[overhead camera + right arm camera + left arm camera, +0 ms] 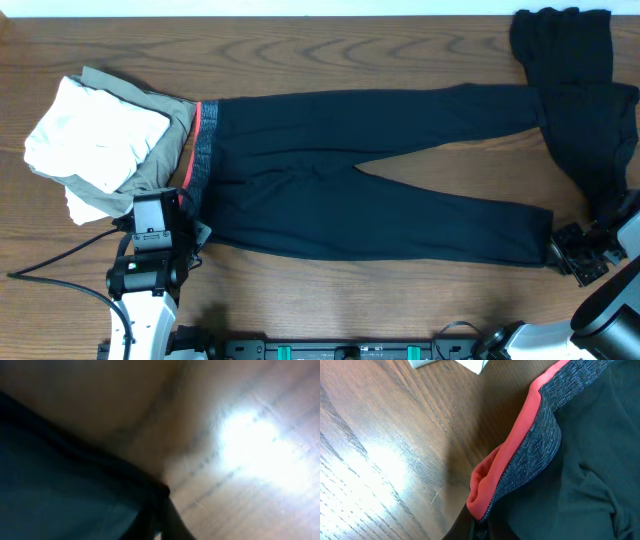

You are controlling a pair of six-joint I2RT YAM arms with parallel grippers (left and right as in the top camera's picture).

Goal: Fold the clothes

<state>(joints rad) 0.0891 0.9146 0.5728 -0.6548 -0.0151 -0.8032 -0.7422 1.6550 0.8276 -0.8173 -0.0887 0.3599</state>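
Overhead, the leggings lay flat and full length on the table, not yet folded. The left gripper sat at the near corner of their waistband, the right gripper at the near leg's cuff. A black garment lay heaped past the cuffs, unfolded, and a pale pile touched the waistband end, so I judged the task barely begun. Bare wood beyond the far leg left room for a fold.

The left wrist view showed the jaws pressed together, pinching the waistband's coral edge.

The right wrist view was blurred; the jaws looked clamped on the dark cuff.
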